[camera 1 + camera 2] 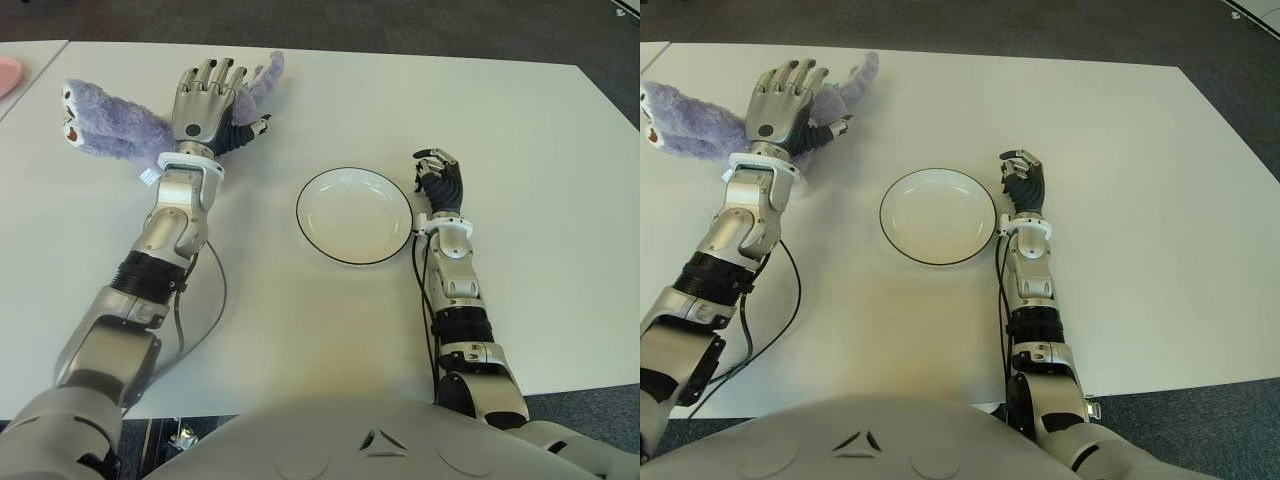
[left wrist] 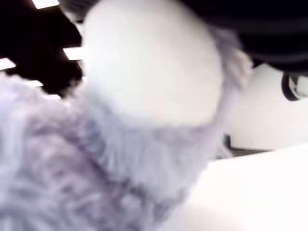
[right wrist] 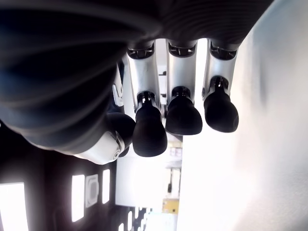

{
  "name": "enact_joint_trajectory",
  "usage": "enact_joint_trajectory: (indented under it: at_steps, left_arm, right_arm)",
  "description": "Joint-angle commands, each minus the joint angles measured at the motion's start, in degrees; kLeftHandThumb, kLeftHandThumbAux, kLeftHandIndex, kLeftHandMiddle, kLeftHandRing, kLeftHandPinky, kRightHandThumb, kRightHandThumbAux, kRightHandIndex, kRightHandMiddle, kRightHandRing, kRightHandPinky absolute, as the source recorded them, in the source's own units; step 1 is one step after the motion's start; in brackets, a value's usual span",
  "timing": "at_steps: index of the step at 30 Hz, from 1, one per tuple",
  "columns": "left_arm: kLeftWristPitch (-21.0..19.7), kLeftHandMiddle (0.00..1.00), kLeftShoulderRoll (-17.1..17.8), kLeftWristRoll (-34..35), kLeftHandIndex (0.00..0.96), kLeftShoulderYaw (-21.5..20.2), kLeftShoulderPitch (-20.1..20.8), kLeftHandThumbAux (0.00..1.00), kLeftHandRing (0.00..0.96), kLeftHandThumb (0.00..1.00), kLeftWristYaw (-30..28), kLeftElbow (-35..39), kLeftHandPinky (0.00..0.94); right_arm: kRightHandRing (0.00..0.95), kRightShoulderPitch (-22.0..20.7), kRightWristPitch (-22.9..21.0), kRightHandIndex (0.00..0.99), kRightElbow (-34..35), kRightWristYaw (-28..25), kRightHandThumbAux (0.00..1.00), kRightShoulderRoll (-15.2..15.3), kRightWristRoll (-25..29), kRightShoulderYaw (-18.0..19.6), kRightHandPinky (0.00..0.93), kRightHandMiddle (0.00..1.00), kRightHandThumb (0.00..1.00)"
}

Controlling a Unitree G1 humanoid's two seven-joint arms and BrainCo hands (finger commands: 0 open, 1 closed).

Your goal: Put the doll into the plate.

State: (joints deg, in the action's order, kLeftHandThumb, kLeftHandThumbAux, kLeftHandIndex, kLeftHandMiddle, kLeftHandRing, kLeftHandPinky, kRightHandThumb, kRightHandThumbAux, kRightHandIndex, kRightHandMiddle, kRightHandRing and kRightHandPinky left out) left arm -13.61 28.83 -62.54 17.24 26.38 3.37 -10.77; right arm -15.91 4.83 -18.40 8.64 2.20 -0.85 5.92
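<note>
White table (image 1: pixel 300 330): left hand (image 1: pixel 205 100) spread over fluffy doll (image 1: pixel 110 125) (purple); round plate (image 1: pixel 353 215) beside curled, empty right hand (image 1: pixel 440 180).

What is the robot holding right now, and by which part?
Nothing is clearly held. The left hand lies over the purple doll at mid-body, fingers extended. The right hand, beside the plate, is curled, empty.

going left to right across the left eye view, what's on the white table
doll → left robot hand, lying over the doll → plate → right robot hand, close beside the plate's right rim
</note>
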Motion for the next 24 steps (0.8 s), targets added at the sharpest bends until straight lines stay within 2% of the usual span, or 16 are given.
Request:
enact_joint_trajectory:
  at_steps: [1,4,7,17,24]
  left_arm:
    - [0.6,0.000,3.1,-1.3,0.000,2.1,0.1,0.174,0.000,0.287,-5.2,-0.1,0.000]
    - [1.1,0.000,4.6,-1.4,0.000,2.8,0.4,0.182,0.000,0.314,-6.8,-0.5,0.000]
    - [-0.3,0.000,4.6,-1.8,0.000,3.3,1.3,0.190,0.000,0.333,-8.3,-1.5,0.000]
    - [-5.9,0.000,2.6,-1.2,0.000,3.5,3.2,0.192,0.000,0.353,-8.8,-5.6,0.000]
    - [-10.0,0.000,1.3,-0.9,0.000,3.7,4.0,0.179,0.000,0.358,-8.9,-7.6,0.000]
  right_arm:
    - [0.796,4.4,-2.5,0.442,-4.7,-0.1,0.711,-0.7,0.2,0.2,0.723,0.786,0.714]
    - [0.793,4.4,-2.6,0.442,-4.8,-0.1,0.711,-0.8,0.2,0.1,0.723,0.783,0.714]
    - [0.790,4.4,-2.7,0.442,-4.7,-0.4,0.711,-0.8,0.3,0.1,0.721,0.780,0.714]
    - [0.791,4.5,-2.5,0.442,-4.5,-0.2,0.712,-1.1,0.1,-0.1,0.718,0.783,0.712]
    - [0.806,4.7,-2.8,0.442,-3.9,0.2,0.713,-1.2,-0.1,-0.2,0.772,0.796,0.711]
